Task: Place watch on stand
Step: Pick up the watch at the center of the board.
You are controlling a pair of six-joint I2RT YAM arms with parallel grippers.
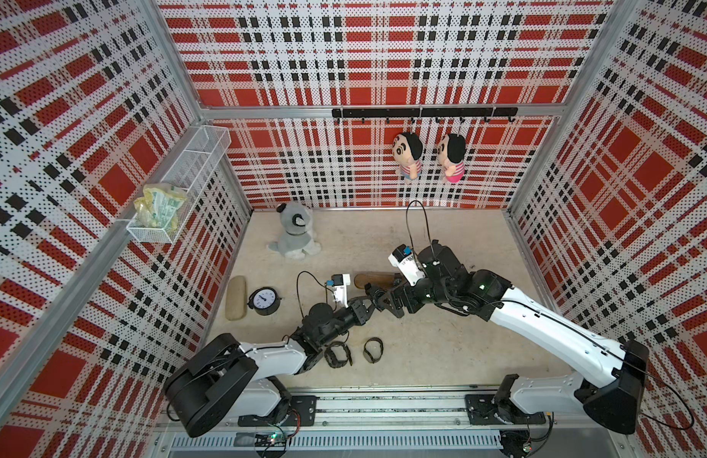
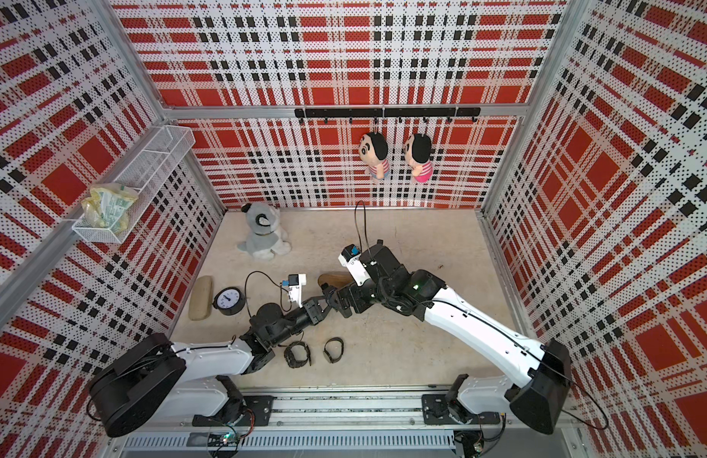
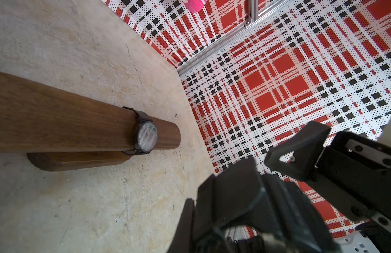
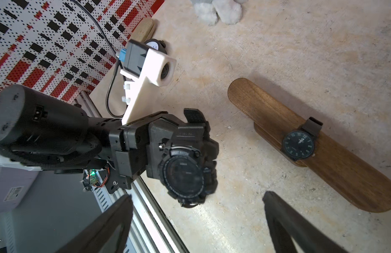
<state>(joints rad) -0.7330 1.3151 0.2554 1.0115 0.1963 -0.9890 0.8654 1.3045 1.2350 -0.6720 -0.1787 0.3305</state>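
The cell is closed on three sides by perforated plaid walls (image 1: 383,59), and much bare room is offered by the beige table (image 1: 443,341) behind and beside the work. The stand (image 4: 266,109) is set with its long bar across the table, about parallel to the back wall. In both top views only the end toward the robot's left is seen, the rest being hidden under the right arm. A slim watch (image 4: 298,145) is already worn around the bar, over the small base.

The right gripper (image 4: 197,197) is seen with its fingers wide apart and empty, pointed at the left gripper (image 4: 191,149), which is clamped on a chunky black watch (image 4: 182,175). This watch is held off the table, as it seems, just on the robot's side of the bar's bare left end. The stand lies beyond it, away from the robot.

It is judged that the strap loop must be slipped on along the bar's axis. The free left end is therefore taken as the entry, and the left arm is the nearer one to it. Whether the loop is turned to face that end cannot be told. Two further watches (image 1: 338,355) are seen lying on the table near the left arm.
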